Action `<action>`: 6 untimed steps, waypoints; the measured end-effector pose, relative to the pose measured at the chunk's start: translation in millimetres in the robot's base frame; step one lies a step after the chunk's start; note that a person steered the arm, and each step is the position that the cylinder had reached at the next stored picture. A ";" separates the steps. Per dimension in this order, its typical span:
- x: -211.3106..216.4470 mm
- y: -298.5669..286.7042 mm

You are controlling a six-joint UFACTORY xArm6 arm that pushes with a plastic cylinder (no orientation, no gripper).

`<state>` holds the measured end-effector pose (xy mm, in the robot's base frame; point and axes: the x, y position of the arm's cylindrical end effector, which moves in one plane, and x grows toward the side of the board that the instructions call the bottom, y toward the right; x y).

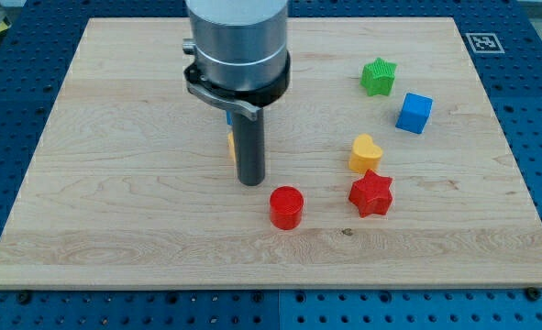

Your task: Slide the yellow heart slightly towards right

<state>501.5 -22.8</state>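
The yellow heart [365,152] lies on the wooden board [115,183], right of centre. A red star [371,193] touches it from the view's bottom. My tip [251,181] is on the board well to the left of the heart, apart from it. A red cylinder [286,207] sits just right of and below the tip. A yellow block [230,145] and a blue block [228,117] are mostly hidden behind the rod; their shapes cannot be made out.
A green star [378,76] and a blue cube [414,113] lie at the upper right, above the heart. A fiducial marker [484,41] sits just outside the board's top right corner. A blue perforated table surrounds the board.
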 end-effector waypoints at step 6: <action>-29.5 112.0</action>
<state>472.0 89.2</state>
